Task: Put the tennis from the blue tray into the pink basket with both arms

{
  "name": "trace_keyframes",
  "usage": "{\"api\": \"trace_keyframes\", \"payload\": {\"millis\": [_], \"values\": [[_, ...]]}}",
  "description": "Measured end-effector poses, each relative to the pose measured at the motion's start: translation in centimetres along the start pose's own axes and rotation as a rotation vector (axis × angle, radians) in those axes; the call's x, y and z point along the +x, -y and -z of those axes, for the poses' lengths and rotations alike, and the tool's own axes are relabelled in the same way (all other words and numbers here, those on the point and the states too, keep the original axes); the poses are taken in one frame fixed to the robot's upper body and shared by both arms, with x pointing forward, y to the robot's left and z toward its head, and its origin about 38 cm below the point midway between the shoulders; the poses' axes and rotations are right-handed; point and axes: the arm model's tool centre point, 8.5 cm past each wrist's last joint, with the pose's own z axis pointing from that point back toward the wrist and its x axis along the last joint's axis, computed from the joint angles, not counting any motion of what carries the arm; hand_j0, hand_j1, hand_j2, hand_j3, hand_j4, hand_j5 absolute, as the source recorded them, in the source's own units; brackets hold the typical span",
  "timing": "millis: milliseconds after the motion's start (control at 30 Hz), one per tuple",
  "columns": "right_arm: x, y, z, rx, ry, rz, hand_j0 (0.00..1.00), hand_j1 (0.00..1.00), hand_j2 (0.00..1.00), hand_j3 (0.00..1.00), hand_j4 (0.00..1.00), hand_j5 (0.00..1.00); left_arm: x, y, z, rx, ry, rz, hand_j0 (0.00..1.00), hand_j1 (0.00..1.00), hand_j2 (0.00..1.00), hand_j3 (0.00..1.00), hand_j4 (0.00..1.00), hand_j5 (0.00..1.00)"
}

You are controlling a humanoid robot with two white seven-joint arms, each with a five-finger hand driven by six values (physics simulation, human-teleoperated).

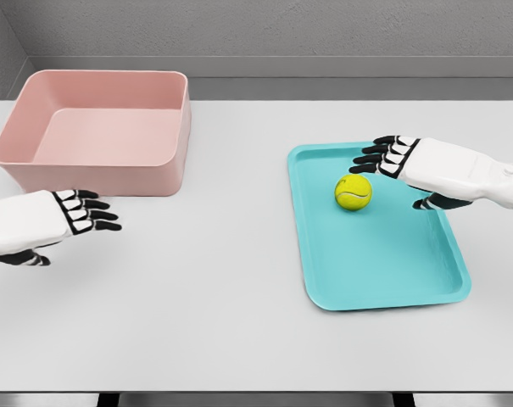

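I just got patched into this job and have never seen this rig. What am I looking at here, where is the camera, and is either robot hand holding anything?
This is a simulator render from a camera on the robot's head, looking down at a pale grey table. The two white arms with black-tipped five-finger hands belong to the robot itself.

The left robot hand comes in from the picture's left and hovers in front of the empty pink plastic basket, fingers relaxed, holding nothing.

The right robot hand comes in from the right and is over the flat turquoise-blue tray, fingers spread. Just below its fingertips sits the yellow-green tennis ball, lying on the tray. The hand is close to the ball but has not grasped it.

So nothing is held yet, and the ball has not been moved to the basket.
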Motion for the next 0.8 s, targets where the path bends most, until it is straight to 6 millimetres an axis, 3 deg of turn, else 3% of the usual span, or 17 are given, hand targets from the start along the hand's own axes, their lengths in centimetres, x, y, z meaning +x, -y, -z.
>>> {"api": "trace_keyframes", "payload": {"millis": [233,300,400,467,600,800], "values": [[-0.3,0.0,0.0,0.01,-0.009,-0.012,1.0,1.0,1.0,1.0,1.0,1.0,-0.3,0.3,-0.8,-0.067,-0.017,0.02,1.0,1.0,1.0,1.0,1.0,1.0],[-1.1,1.0,0.2,0.023,-0.026,-0.034,1.0,1.0,1.0,1.0,1.0,1.0,-0.5,0.3,-1.0,-0.072,-0.022,0.02,1.0,1.0,1.0,1.0,1.0,1.0],[-2.7,1.5,1.9,0.068,-0.045,-0.031,1.0,1.0,1.0,1.0,1.0,1.0,-0.5,0.6,-1.1,-0.082,-0.023,0.016,1.0,1.0,1.0,1.0,1.0,1.0],[-3.1,1.0,3.2,0.122,-0.042,-0.016,1.0,1.0,1.0,1.0,1.0,1.0,-0.5,0.8,-1.2,-0.089,-0.025,0.015,1.0,1.0,1.0,1.0,1.0,1.0],[-3.9,1.8,5.1,0.198,-0.035,-0.03,1.0,1.0,1.0,1.0,1.0,1.0,-0.5,1.1,-1.4,-0.115,-0.028,0.012,1.0,1.0,1.0,1.0,1.0,1.0],[-3.3,-2.0,7.7,0.325,0.01,0.022,1.0,1.0,1.0,1.0,1.0,1.0,-0.7,1.2,-1.6,-0.128,-0.033,0.014,1.0,1.0,1.0,1.0,1.0,1.0]]}}
